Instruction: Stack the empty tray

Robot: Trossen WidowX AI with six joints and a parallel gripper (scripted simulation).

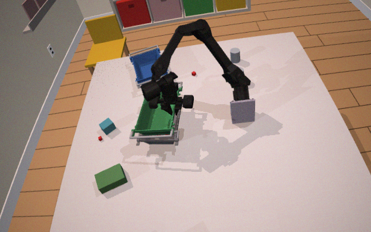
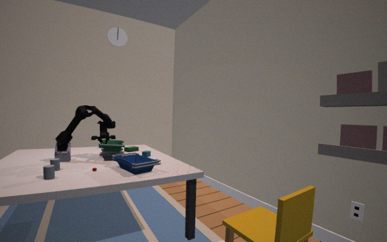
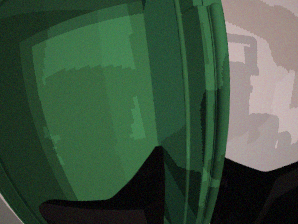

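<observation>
The empty green tray (image 1: 159,119) (image 2: 114,143) (image 3: 85,100) is above the grey tray (image 1: 163,142) (image 2: 108,157), looking roughly level, its underside close to the grey rim. Whether it touches the bars cannot be told. My gripper (image 1: 175,112) (image 3: 173,149) is shut on the green tray's long side wall, one finger inside and one outside. A grey wire bar of the green tray (image 1: 151,134) lies at its near end. The grey tray's load is mostly hidden; the position of its bars is hard to make out.
A blue tray (image 1: 147,66) (image 2: 137,165) with wire bars stands just beyond the grey tray. A teal block (image 1: 107,126) (image 2: 146,153), a green block (image 1: 110,178) (image 2: 131,149), small red cubes (image 1: 194,73) (image 1: 100,138) and grey cylinders (image 1: 235,55) (image 2: 49,172) stand around.
</observation>
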